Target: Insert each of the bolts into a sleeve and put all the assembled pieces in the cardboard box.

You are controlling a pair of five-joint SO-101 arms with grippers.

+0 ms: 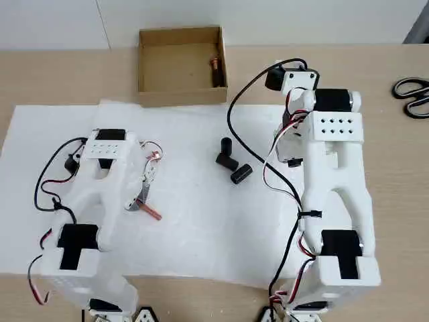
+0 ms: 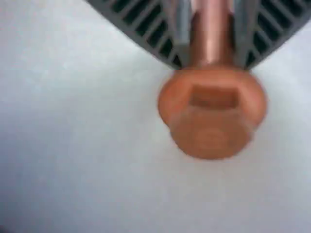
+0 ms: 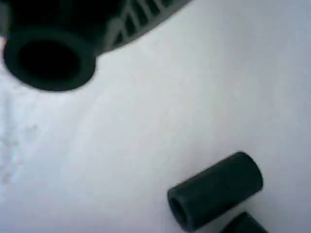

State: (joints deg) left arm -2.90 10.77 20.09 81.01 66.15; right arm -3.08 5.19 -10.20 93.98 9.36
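The left fingers [image 2: 141,24] are closed on the shank of a copper-coloured flanged bolt [image 2: 212,111]. The bolt's head sticks out past the fingertips, just above the white sheet [image 1: 194,221] that covers most of the pale wooden desk [image 1: 60,74]. In the high view this bolt [image 1: 154,215] lies in the left half of the desk, nearer the front edge than the back.

The right fingers [image 3: 141,19] are clamped on a short black cylindrical sleeve [image 3: 48,60], its open bore facing the wrist camera, held above the sheet in the right half of the desk.

Three loose black sleeves [image 1: 226,161] lie close together on the sheet near the middle of the desk, between the two arms, one of them standing on end.

The open brown cardboard box [image 1: 151,67] sits at the back edge of the desk, a little left of centre. Inside it an assembled piece [image 1: 216,72], a copper bolt in a black sleeve, rests against the box's right wall.

Black-handled scissors [image 1: 412,97] lie at the desk's right edge, towards the back.
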